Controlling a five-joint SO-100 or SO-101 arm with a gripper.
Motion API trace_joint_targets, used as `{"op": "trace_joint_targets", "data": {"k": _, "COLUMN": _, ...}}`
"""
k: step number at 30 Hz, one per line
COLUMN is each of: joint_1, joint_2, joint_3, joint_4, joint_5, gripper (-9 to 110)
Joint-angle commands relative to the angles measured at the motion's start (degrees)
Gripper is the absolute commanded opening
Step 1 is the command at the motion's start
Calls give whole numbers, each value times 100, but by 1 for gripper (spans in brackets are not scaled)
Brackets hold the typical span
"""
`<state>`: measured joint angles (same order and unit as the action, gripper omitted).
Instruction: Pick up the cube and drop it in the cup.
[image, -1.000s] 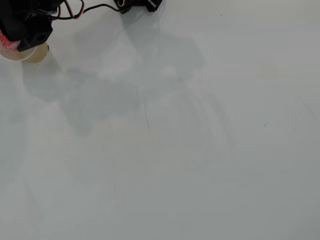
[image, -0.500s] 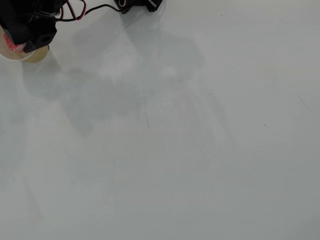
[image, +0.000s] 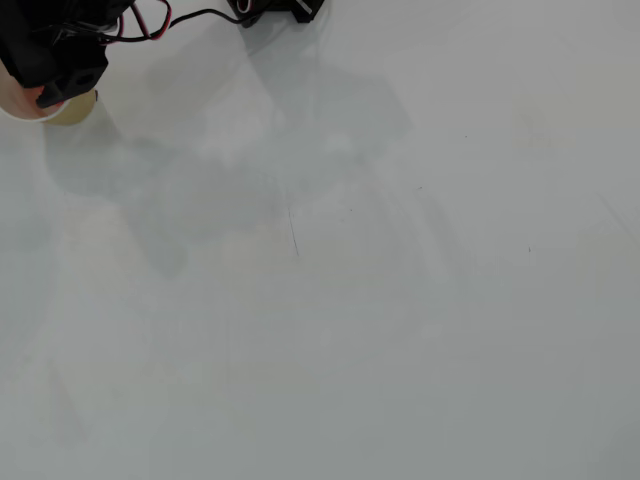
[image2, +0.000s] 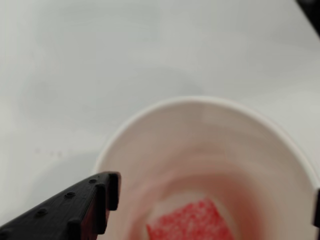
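**Cube sits in the cup, jaws spread above the rim**

Looking down through the wrist view, the cup (image2: 210, 165) fills the lower half of the picture, its round cream rim sharp against the pale worktop (image2: 125, 50). And there at the bottom of it lies the cube (image2: 192, 224), bright red with white speckles, resting on the cup's floor, a little blurred, its lower edge cut off by the frame.

One black finger (image2: 75, 207) of the jaws comes in from the lower left, its tip just over the cup's left rim. A sliver of the other finger shows at the far right edge, at the rim on that side. So the jaws (image2: 215, 210) stand wide apart, a little narrower than the cup's mouth, and nothing is held between them.

Up in the overhead view, the action sits tight in the top left corner. The black arm (image: 55, 55) hangs over the cup (image: 75, 108), hiding most of it; only part of the rim and a bit of tan wall peek out below the arm. Red and black wires (image: 150, 22) trail off along the top edge. A small patch of pinkish red shows at the arm's lower edge; I cannot tell what it is.
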<state>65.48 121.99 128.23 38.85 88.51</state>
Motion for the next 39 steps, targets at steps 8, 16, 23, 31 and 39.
{"op": "trace_joint_targets", "data": {"k": 8, "joint_1": 62, "joint_2": 105, "joint_3": -967, "joint_4": -281, "joint_5": 0, "gripper": 44}}
{"op": "trace_joint_targets", "data": {"k": 16, "joint_1": 35, "joint_2": 97, "joint_3": -967, "joint_4": -299, "joint_5": -18, "gripper": 45}}
{"op": "trace_joint_targets", "data": {"k": 23, "joint_1": 44, "joint_2": 97, "joint_3": -993, "joint_4": -299, "joint_5": -35, "gripper": 34}}
{"op": "trace_joint_targets", "data": {"k": 31, "joint_1": -26, "joint_2": 114, "joint_3": -1028, "joint_4": -237, "joint_5": -35, "gripper": 19}}
{"op": "trace_joint_targets", "data": {"k": 39, "joint_1": -167, "joint_2": 141, "joint_3": -1081, "joint_4": 396, "joint_5": 9, "gripper": 0}}
